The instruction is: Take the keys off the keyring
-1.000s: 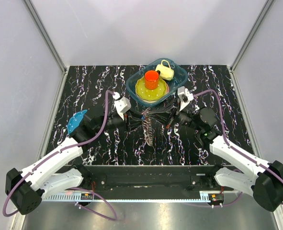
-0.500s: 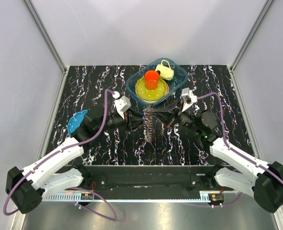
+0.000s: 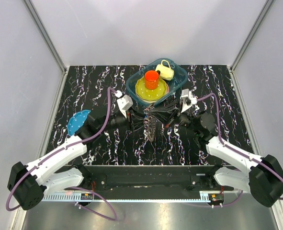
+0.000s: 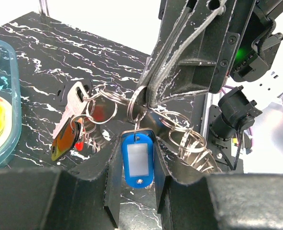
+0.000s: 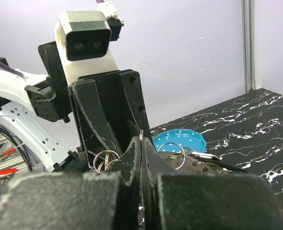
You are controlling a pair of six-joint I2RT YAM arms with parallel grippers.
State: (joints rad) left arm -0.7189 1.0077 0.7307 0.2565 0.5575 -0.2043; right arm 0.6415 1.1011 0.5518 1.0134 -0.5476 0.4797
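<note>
A bunch of linked metal rings and keys (image 3: 151, 122) hangs between my two grippers, near the table's middle. My right gripper (image 5: 141, 143) is shut on one thin keyring (image 4: 136, 103), seen edge-on between its tips. A blue key tag (image 4: 137, 160) hangs from that ring. My left gripper (image 4: 137, 153) is closed against the tag's two edges. A silver key (image 4: 73, 109) and a key with a red-orange head (image 4: 64, 143) dangle to the left in the left wrist view. More rings (image 4: 191, 141) trail to the right there. In the top view the left gripper (image 3: 135, 119) faces the right gripper (image 3: 166, 117).
A blue bin (image 3: 179, 76) stands just behind the grippers, holding a yellow plate (image 3: 143, 91), an orange cup (image 3: 152, 79) and a small yellow jug (image 3: 166, 72). A blue round disc (image 3: 78, 122) lies at the left, beside my left arm.
My left gripper has shifted slightly to the right, with the bunch between both grippers. The hanging bunch now looks shorter and more gathered.
</note>
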